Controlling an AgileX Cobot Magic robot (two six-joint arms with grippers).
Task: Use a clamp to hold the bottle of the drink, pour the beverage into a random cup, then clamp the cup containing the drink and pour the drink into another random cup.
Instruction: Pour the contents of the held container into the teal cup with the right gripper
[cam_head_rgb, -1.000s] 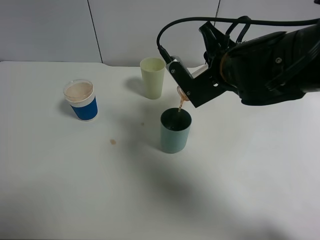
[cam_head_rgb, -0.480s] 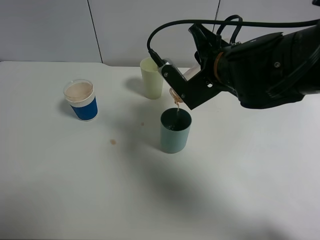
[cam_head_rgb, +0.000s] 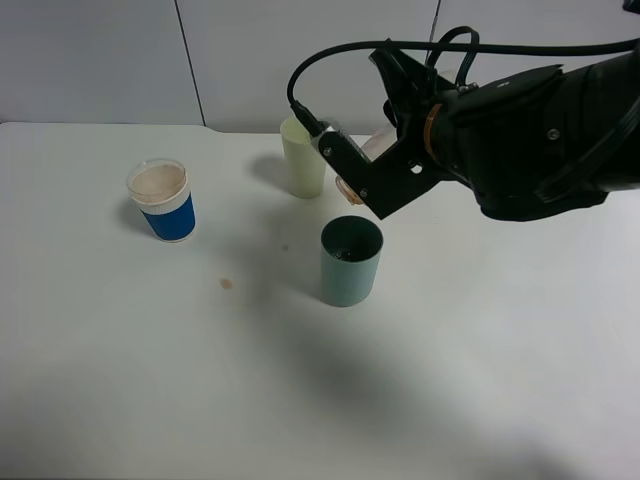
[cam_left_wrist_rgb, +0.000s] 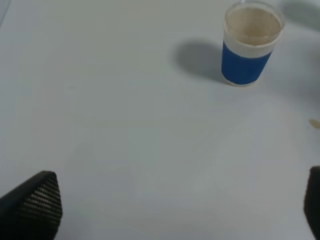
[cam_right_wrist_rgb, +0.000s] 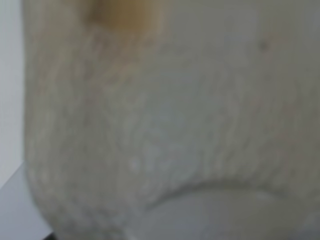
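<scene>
Pouring step: right tool (cam_head_rgb: 362, 178) clamped on translucent whitish plastic bottle (cam_right_wrist_rgb: 150, 125), tipped over teal cup (cam_head_rgb: 351, 262).
Next likely calls for righting the bottle; left tool (cam_left_wrist_rgb: 172, 210) stands apart.

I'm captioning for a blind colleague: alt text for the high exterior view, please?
The right gripper holds a small bottle tipped mouth-down over a teal cup, with no stream visible. A pale yellow-green cup stands behind it and a blue-and-white cup at left on the white table.
</scene>
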